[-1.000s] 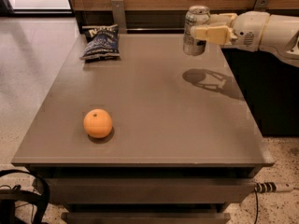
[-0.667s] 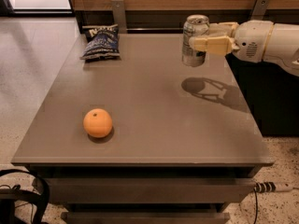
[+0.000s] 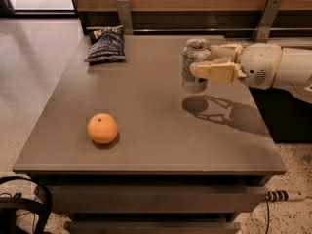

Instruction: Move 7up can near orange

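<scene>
The 7up can (image 3: 194, 64) is a silver-white can held upright in the air above the right half of the grey table (image 3: 146, 145). My gripper (image 3: 209, 64) reaches in from the right and is shut on the can, with cream fingers (image 3: 217, 72) on its sides. The can's shadow lies on the table below it. The orange (image 3: 102, 128) sits on the table near the front left, well apart from the can.
A dark blue crisp bag (image 3: 106, 44) lies at the table's back left corner. A wooden wall with metal brackets (image 3: 124, 11) runs behind the table. A black cable loop (image 3: 24, 204) and a power strip (image 3: 282, 196) lie on the floor.
My gripper has carried the can to the left and toward the front, lower over the table. The orange and the bag have not moved.
</scene>
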Action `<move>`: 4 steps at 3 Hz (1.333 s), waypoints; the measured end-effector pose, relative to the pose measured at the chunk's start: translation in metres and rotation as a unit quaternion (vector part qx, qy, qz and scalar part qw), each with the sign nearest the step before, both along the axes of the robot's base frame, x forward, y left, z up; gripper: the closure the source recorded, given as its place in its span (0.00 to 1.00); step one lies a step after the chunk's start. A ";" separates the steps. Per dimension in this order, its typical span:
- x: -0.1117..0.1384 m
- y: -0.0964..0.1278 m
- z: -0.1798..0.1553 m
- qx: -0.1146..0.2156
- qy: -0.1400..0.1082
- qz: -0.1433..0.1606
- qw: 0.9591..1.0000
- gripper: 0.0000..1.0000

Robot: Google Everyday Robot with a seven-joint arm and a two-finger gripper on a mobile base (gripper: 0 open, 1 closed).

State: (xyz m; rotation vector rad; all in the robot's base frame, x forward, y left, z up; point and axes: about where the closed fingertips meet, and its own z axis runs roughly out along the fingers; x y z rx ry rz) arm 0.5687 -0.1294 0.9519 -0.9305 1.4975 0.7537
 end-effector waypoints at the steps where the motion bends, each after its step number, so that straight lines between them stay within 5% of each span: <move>1: 0.000 0.000 0.000 0.000 0.000 0.000 1.000 1.00; 4: -0.060 0.045 -0.028 0.007 -0.032 -0.028 0.999 1.00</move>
